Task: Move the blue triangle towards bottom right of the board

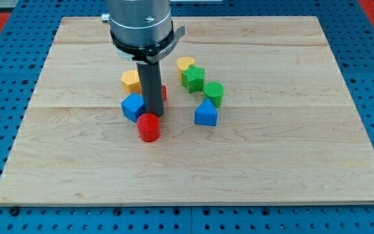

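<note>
The blue triangle [206,114] lies near the board's middle, just below a green cylinder [213,93]. My tip [153,115] is down on the board to the triangle's left, about 80 px away and not touching it. The tip stands right above a red cylinder [149,127] and right of a blue cube [134,106]. A red block [163,93] is mostly hidden behind the rod.
A yellow block [131,81] sits left of the rod. A yellow heart [186,64] and a green star [192,78] lie above the triangle. The wooden board [304,149] rests on a blue pegboard table.
</note>
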Tool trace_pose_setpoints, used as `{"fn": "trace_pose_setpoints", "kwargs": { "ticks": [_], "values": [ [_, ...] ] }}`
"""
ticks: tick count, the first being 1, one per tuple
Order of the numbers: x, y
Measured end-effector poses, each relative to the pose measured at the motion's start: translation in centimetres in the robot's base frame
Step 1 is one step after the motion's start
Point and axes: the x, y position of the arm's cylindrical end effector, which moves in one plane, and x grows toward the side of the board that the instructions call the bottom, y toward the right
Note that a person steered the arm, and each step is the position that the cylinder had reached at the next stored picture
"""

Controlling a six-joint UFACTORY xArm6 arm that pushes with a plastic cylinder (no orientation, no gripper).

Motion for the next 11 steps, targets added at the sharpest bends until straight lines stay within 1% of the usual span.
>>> {"fn": "trace_pose_setpoints", "kwargs": {
  "ticks": [1,2,3,5,6,7,9,10,11],
  "values": [
    [-0.2,6.0],
    [-0.3,13.5],
    [4.3,16.1],
    [0.4,16.7],
    [5.9,19.6],
    [6.7,18.9],
    [7.9,19.5],
    [6.6,18.2],
    [2.8,10.6]
  ]
}}
